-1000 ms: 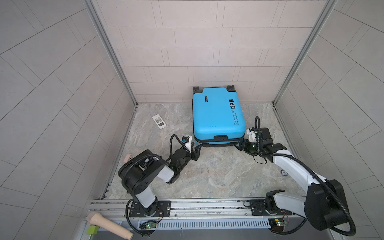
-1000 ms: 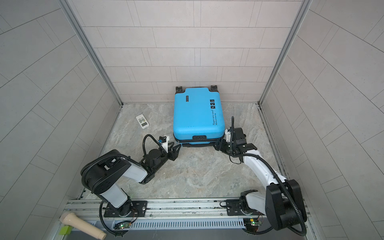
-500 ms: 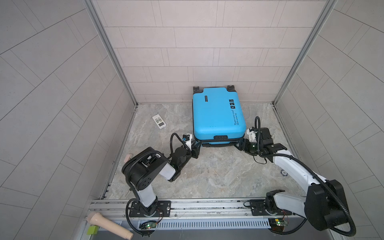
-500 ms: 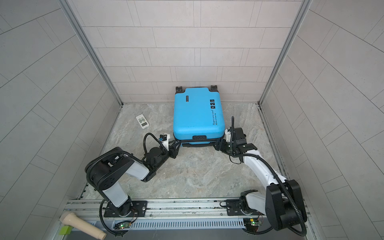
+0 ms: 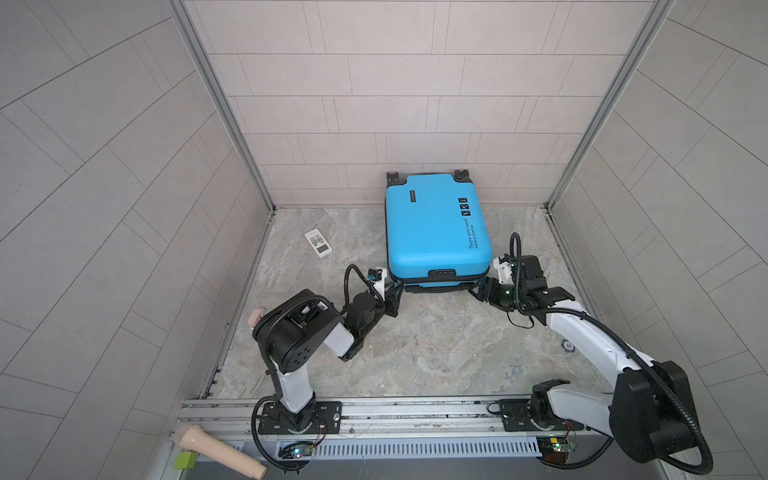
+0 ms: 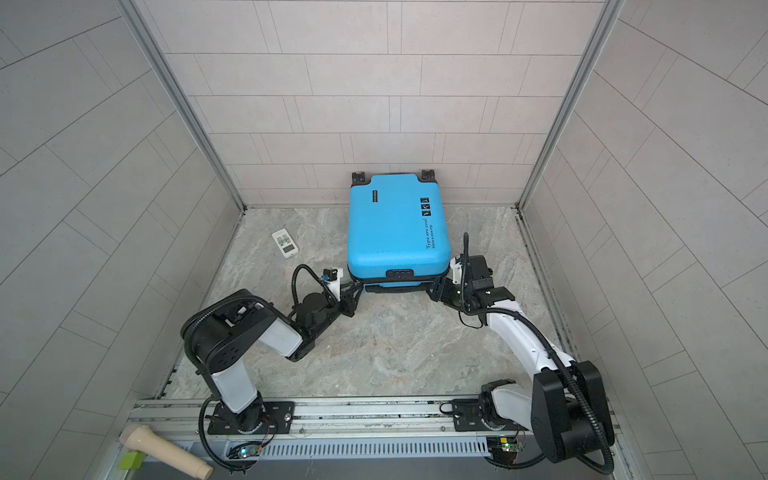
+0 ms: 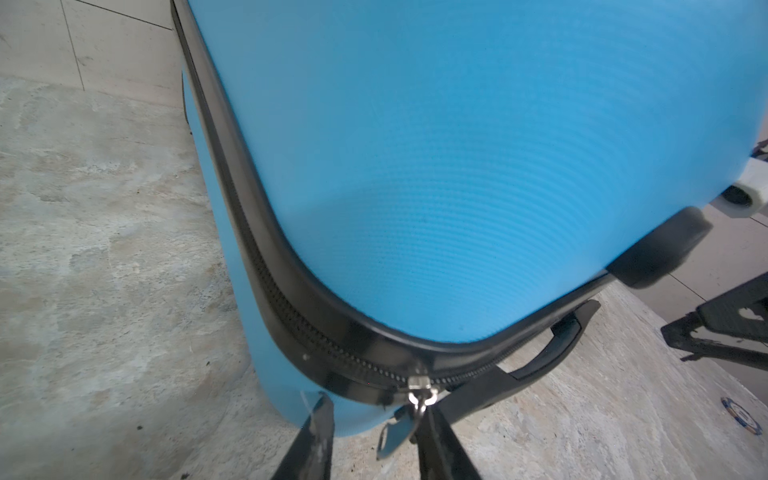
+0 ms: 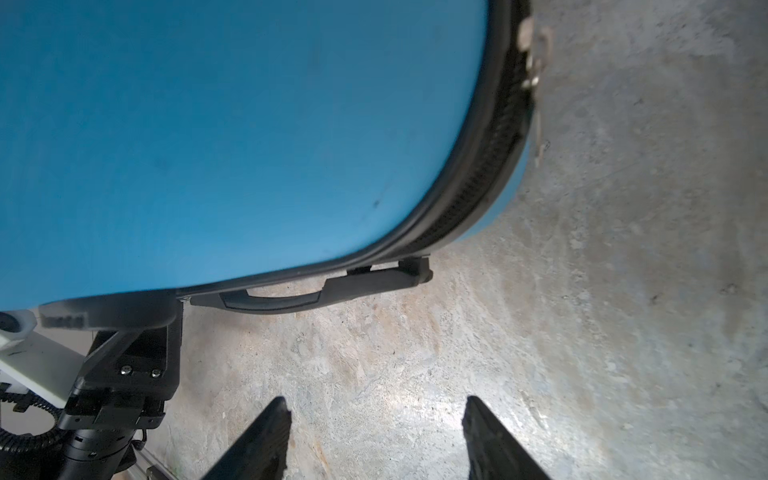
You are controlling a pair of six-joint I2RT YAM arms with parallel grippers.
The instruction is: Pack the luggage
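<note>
A small bright-blue hard-shell suitcase (image 5: pixel 434 232) with black zipper, wheels and handle is being shown lying flat on the marbled floor (image 5: pixel 415 353), wheels against the back wall (image 5: pixel 415 124). Its silver zipper pull (image 7: pixel 420 392) is being straddled by the parted jaws of the left gripper (image 7: pixel 374 409), while the right gripper (image 8: pixel 376 401) is being held wide, empty, nearby.

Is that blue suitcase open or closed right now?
Closed: the suitcase lies flat, its halves meeting along the black zipper. Whether it is zipped all round, cannot tell.
</note>
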